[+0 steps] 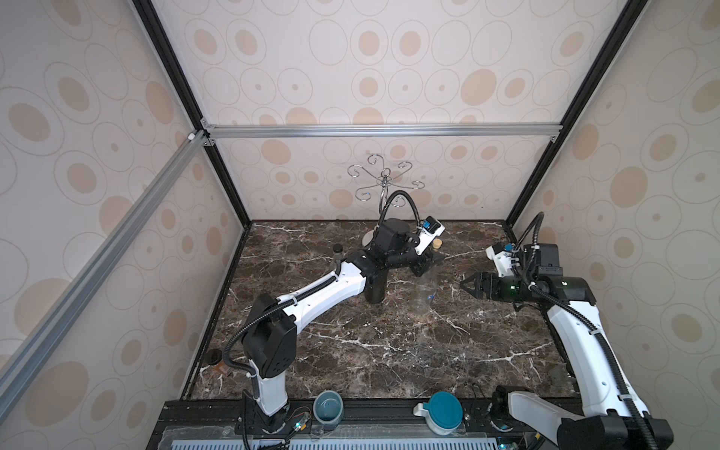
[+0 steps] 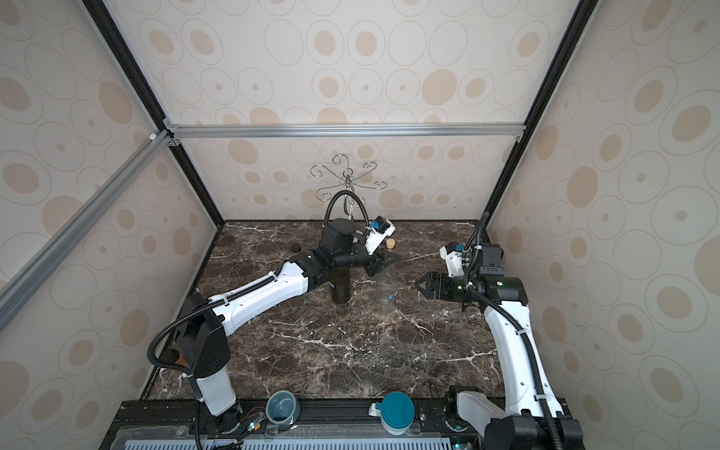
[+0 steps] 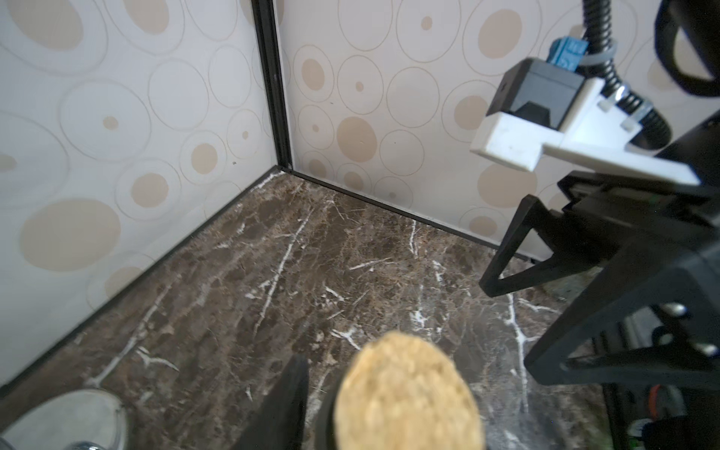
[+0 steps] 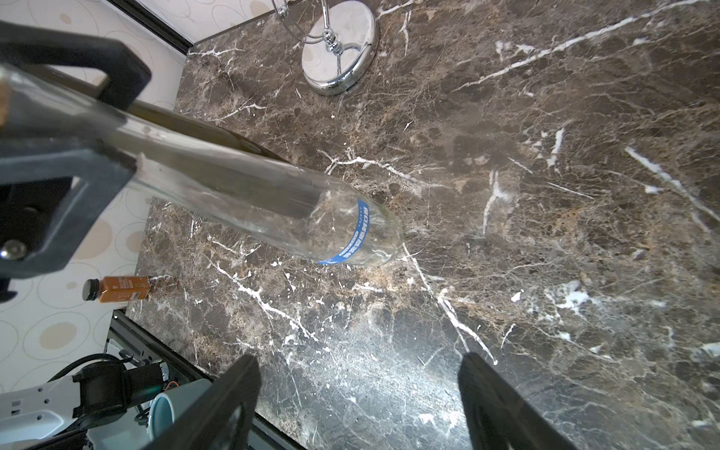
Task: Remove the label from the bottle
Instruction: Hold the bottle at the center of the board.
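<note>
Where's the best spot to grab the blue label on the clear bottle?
I'd pinch the blue label low on the upright clear bottle, coming level from the robot's right with the open right end effector; the left end effector grips the neck above.

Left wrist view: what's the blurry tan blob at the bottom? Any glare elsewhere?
Left wrist: that is the cork, too close to focus. Right wrist: soft sheen on the table; label sharp. In both top views: the clear bottle nearly vanishes against dark marble.

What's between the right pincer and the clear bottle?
Nothing but bare marble tabletop separates the right pincer from the bottle, clearest in the right wrist view.
</note>
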`<state>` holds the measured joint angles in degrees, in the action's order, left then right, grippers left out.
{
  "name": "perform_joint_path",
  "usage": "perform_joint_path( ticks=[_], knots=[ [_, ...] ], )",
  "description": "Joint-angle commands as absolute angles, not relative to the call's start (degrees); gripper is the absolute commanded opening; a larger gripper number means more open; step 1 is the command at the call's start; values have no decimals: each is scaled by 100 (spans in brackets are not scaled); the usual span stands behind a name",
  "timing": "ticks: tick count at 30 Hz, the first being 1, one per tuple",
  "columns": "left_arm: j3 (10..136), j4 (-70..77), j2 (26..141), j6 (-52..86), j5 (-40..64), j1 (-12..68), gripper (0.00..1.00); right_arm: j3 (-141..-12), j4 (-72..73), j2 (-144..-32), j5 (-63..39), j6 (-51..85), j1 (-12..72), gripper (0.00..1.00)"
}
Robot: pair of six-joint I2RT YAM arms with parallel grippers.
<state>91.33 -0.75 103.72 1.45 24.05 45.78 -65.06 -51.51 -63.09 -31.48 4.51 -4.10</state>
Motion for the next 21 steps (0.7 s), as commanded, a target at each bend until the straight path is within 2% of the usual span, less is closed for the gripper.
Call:
perform_joint_path(
  ticks=[1, 7, 13, 21],
  knots=[
    [9401, 26, 10412, 76, 2244, 4535, 35, -6388, -5085, -6154, -3151, 391, -365, 83],
    [9610, -215, 10324, 593, 1376, 4611, 24, -6084, -4776, -5894, -2505, 484, 277, 85],
    [9621, -579, 10227, 832, 239, 4957, 19, -5515, -4211, -5880, -2206, 792, 918, 85],
    [8994, -287, 10093, 1342, 213, 5199, 16, -4921, -3172, -6205, -2113, 1000, 1316, 86]
  ],
)
